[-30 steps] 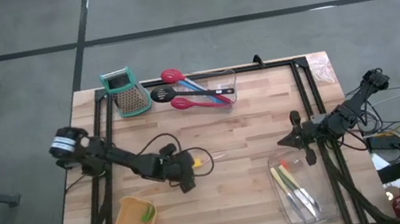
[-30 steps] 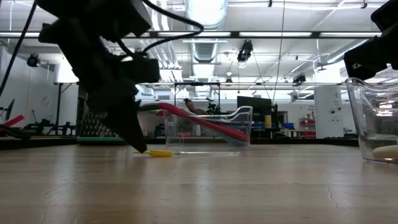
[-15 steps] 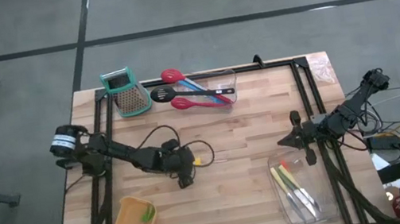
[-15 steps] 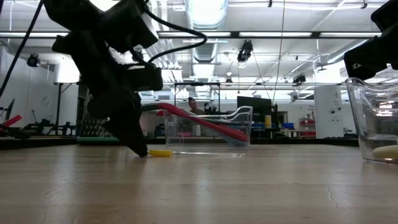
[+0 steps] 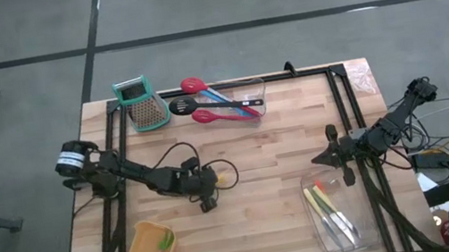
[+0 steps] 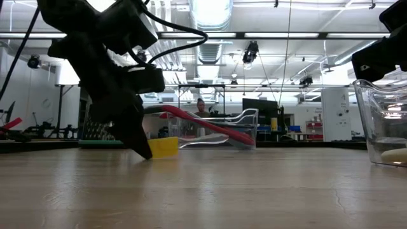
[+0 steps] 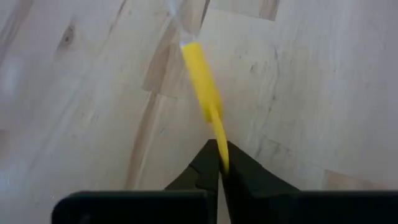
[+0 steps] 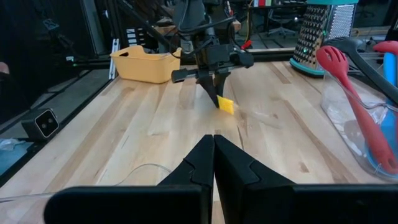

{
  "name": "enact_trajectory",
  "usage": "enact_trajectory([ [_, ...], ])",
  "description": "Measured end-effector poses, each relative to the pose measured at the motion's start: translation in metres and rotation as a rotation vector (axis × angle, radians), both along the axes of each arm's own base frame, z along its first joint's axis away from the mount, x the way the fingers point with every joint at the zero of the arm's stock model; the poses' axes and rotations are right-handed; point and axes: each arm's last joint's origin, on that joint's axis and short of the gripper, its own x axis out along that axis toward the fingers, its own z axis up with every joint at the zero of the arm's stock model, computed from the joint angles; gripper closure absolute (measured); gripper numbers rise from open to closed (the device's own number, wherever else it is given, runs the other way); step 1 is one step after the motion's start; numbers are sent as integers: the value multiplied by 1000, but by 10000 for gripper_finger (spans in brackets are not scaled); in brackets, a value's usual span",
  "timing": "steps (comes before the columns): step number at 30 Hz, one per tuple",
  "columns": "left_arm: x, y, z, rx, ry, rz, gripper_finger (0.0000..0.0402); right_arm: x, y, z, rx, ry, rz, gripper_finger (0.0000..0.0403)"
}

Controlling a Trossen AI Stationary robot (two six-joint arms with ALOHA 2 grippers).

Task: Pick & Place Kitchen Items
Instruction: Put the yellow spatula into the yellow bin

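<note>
Yellow-handled tool [image 7: 202, 87]: clear far end blurred, type unreadable; near end hidden between left gripper [image 7: 219, 163] fingers.

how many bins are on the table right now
3. A clear bin at the far edge holds spoons, a tan bin sits at the near left corner, and another clear bin sits near right with utensils.
</note>
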Motion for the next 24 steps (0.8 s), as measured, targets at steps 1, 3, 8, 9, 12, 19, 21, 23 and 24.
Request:
enact_trajectory([
  [1,0,0,0,2,0,-2,391,0,0,0,0,0,0,394],
  [3,0,0,0,6,-2,-5,391,0,0,0,0,0,0,394],
  [8,-3,-5,5,-14,-2,-30,395,0,0,0,0,0,0,394],
  [9,-5,-6,8,-30,12,-38,395,0,0,0,0,0,0,394],
  [12,-14,-18,18,-112,68,-87,395,0,0,0,0,0,1,394],
  [19,-39,-55,60,-301,40,-144,397,0,0,0,0,0,0,394],
  [21,-51,-68,73,-359,27,-155,398,0,0,0,0,0,0,394],
  [23,-65,-79,85,-422,30,-149,397,0,0,0,0,0,0,394],
  [24,-73,-84,90,-449,34,-143,396,0,0,0,0,0,0,394],
])
